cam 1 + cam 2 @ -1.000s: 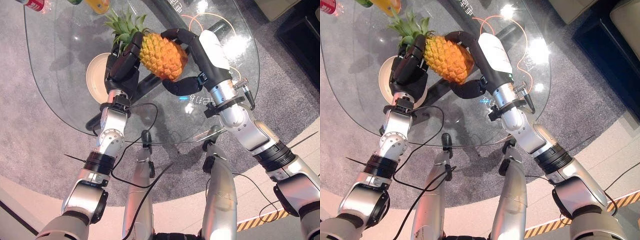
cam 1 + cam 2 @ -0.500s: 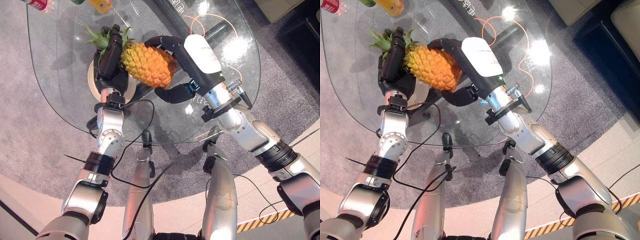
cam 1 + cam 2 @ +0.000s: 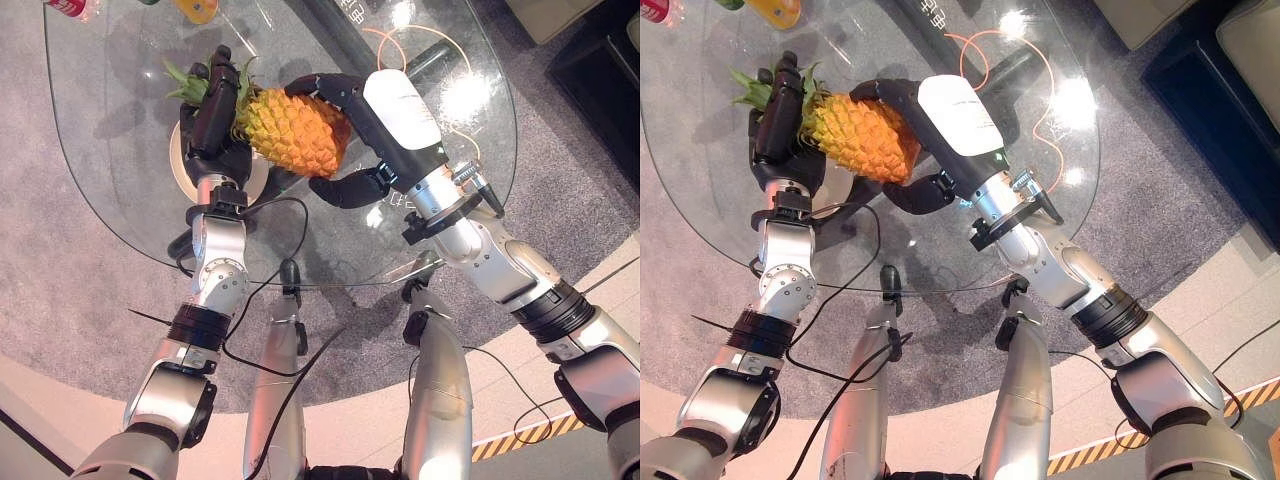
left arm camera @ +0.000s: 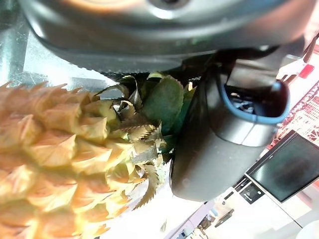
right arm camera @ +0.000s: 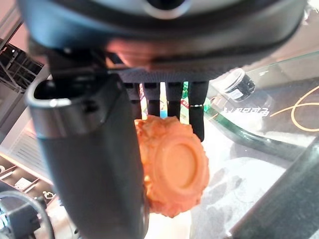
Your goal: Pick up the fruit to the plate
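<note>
A yellow-orange pineapple (image 3: pixel 290 130) with a green crown hangs on its side above the glass table, carried between both hands. My right hand (image 3: pixel 385 105) is curled round its base end, fingers over the top and thumb (image 5: pixel 94 164) underneath. My left hand (image 3: pixel 213 115) stands at the crown end, its fingers closed round the leaves (image 4: pixel 159 102). The cream plate (image 3: pixel 177 165) lies on the table directly under the left hand and the crown; most of it is hidden.
The round glass table (image 3: pixel 120 210) has a dark frame (image 3: pixel 330 30) below it. Bottles stand at its far edge: a red-labelled one (image 3: pixel 68 8) and an orange one (image 3: pixel 197 10). An orange cable loop (image 3: pixel 385 40) shows through the glass.
Both hands have carried the pineapple leftwards until its crown hangs over the plate. The left hand's fingers have gone from open to closed round the crown.
</note>
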Tool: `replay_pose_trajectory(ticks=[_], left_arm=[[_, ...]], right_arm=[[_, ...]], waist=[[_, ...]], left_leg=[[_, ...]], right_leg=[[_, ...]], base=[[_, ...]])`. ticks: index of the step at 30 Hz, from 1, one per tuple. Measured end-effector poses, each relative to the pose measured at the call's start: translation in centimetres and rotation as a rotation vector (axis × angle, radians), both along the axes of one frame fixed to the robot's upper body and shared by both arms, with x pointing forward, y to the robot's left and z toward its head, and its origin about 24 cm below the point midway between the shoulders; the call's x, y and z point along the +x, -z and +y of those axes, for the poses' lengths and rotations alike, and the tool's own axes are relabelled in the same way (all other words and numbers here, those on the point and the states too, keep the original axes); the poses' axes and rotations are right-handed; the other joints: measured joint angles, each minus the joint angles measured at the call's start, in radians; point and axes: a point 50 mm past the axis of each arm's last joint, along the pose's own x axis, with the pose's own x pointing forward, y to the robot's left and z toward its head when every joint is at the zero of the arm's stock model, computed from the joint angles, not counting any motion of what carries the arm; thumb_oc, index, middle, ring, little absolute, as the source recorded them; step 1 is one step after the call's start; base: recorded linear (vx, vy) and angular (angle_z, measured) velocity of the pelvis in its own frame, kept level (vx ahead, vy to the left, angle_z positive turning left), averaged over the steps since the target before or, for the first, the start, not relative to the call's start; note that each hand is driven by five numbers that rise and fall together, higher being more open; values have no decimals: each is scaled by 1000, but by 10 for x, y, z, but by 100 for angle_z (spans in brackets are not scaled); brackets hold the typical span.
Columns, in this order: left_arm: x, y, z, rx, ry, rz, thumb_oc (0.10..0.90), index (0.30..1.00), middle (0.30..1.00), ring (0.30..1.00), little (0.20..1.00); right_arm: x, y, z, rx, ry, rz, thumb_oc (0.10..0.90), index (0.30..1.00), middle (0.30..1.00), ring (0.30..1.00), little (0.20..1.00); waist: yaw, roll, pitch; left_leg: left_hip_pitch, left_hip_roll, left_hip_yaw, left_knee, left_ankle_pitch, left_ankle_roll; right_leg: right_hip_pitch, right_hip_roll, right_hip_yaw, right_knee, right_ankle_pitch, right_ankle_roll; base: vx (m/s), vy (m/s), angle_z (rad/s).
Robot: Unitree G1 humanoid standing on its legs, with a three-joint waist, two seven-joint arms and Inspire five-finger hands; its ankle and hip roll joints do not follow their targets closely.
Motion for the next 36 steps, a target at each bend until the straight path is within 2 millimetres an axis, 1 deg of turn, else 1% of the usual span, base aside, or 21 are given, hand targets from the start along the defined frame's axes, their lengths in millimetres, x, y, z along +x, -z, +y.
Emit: replay_pose_trajectory(ticks=[1,2,7,14,24,30,36], left_arm=[[0,0,0,2,-4,0,100,300,300,300,200],[0,0,0,2,-7,-1,100,300,300,300,200],[-1,-2,-1,-12,-12,-13,100,300,300,300,200],[-7,-13,-1,-1,-37,-73,100,300,300,300,200],[-8,-14,-1,12,-63,-80,100,300,300,300,200],[-11,-17,4,58,-166,-61,100,300,300,300,200],[-13,-18,10,29,-257,-41,100,300,300,300,200]], right_arm=[[0,0,0,-1,1,-1,380,540,540,540,480],[0,0,0,-3,1,-4,800,900,900,900,900],[0,0,0,-2,4,-3,800,900,900,900,900],[0,1,-1,-1,6,-1,800,900,900,900,900],[0,1,0,2,3,0,800,900,900,900,900],[0,1,0,5,4,-1,800,900,900,900,900],[0,-6,-4,49,17,-30,800,900,900,900,900]], waist=[[0,0,0],[0,0,0],[0,0,0],[-1,0,0],[0,0,0],[-1,0,0],[1,0,0]], left_leg=[[0,0,0,0,0,0],[0,0,0,0,0,0],[0,0,0,0,0,0],[0,0,0,0,0,0],[0,0,0,0,1,0],[0,0,0,0,2,0],[0,0,-1,0,3,0]], right_leg=[[0,0,0,0,0,0],[0,0,0,0,0,0],[0,0,0,0,0,0],[0,0,0,0,0,0],[0,0,0,0,0,0],[0,0,0,1,0,0],[0,0,0,2,0,0]], base=[[0,0,0],[0,0,0],[0,0,0],[0,0,0],[0,0,0],[0,0,0],[0,0,0]])
